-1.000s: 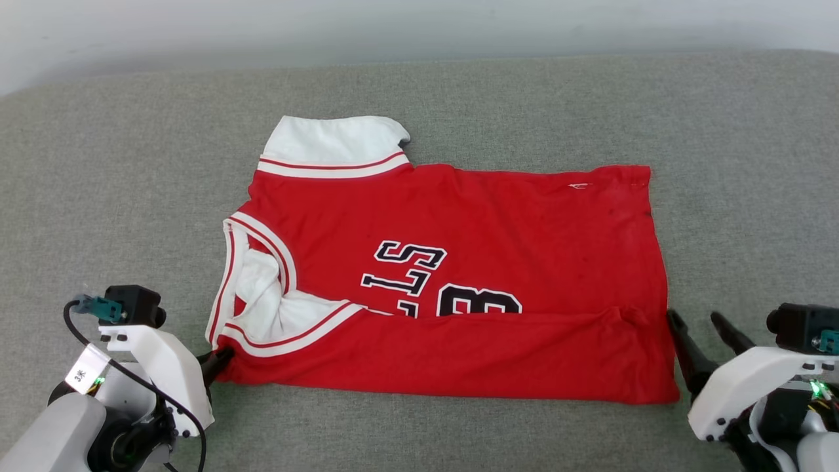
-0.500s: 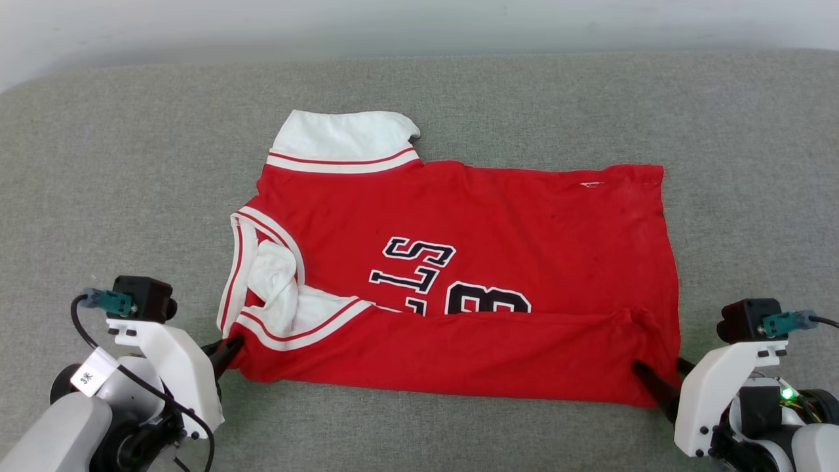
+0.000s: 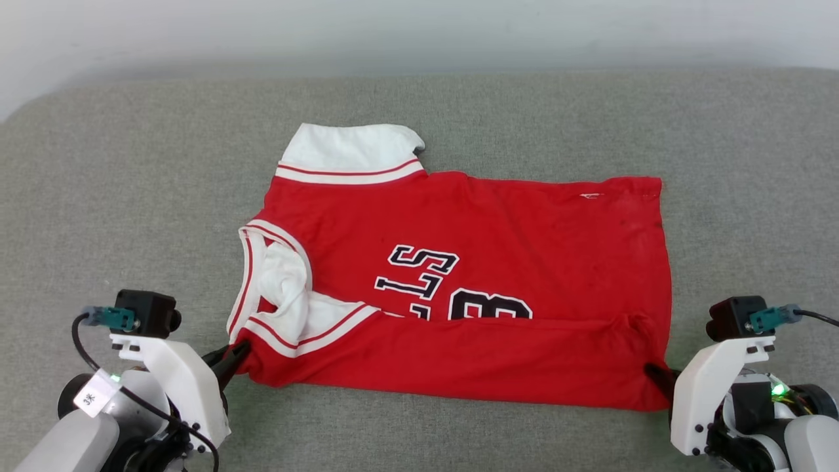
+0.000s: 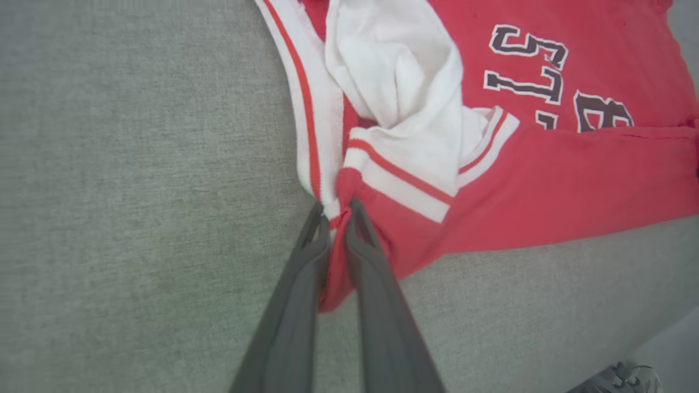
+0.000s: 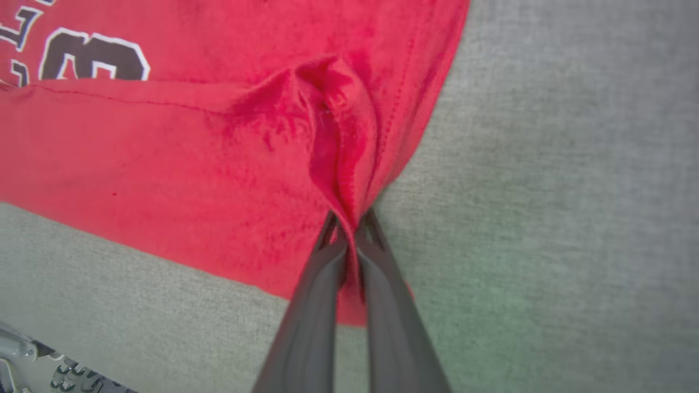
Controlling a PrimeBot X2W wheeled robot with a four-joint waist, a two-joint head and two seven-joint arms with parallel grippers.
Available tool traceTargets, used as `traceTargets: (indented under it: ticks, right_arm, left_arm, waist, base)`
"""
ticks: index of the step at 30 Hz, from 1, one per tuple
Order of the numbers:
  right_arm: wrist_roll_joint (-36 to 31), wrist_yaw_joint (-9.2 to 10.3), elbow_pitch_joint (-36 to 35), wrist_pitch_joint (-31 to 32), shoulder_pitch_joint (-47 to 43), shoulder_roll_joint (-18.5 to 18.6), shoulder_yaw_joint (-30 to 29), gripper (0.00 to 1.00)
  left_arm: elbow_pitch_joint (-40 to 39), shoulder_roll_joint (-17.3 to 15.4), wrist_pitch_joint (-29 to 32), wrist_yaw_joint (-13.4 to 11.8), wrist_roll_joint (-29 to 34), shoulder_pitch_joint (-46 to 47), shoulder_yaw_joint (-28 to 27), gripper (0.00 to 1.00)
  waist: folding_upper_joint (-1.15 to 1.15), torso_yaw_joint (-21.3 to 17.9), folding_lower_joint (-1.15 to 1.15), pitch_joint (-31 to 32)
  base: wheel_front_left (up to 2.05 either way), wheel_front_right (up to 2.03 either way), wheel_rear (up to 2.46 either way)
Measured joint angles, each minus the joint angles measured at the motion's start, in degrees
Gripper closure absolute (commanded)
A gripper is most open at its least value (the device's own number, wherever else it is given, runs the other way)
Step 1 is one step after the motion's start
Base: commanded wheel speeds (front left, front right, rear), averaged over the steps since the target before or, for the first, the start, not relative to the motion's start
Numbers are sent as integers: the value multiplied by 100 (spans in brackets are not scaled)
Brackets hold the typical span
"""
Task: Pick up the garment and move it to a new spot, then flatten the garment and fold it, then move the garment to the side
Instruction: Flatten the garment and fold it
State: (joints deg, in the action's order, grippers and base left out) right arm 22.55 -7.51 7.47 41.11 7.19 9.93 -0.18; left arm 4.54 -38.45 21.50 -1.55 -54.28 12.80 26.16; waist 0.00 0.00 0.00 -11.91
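The garment (image 3: 498, 242), a red jersey T-shirt with white sleeves and black lettering, lies on the grey surface with its near long edge folded over. Its collar (image 3: 275, 295) points to the left and a white sleeve (image 3: 351, 151) sticks out at the far side. My left gripper (image 3: 237, 351) is shut on the garment's near left corner by the collar trim (image 4: 333, 210). My right gripper (image 3: 655, 373) is shut on the near right hem corner, where the red cloth (image 5: 344, 164) bunches into a ridge between the fingers (image 5: 382, 284).
A grey fabric-covered surface (image 3: 131, 196) spreads under the garment, with bare cloth on every side of it. A pale wall (image 3: 419, 33) runs along the far edge. A small grey object (image 4: 617, 379) shows at the bottom right of the left wrist view.
My right gripper moved in from beside the hem, slid onto the near right corner and closed on it. The left gripper kept its grip. The camera shifted slightly.
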Motion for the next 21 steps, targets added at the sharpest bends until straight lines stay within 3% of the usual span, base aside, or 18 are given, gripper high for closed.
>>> traceTargets:
  ticks: [8,21]
  right_arm:
    - [20,0,-619,122,-281,264,201,100]
    - [101,0,-1236,391,-1301,157,124,100]
  left_arm:
    - [-396,-52,-101,-266,-36,-459,-53,100]
    - [-833,-310,-83,-883,-278,-1657,-218,100]
  waist:
    - [0,30,0,481]
    - [0,210,-1,1085]
  base:
    - [0,0,0]
    - [0,0,0]
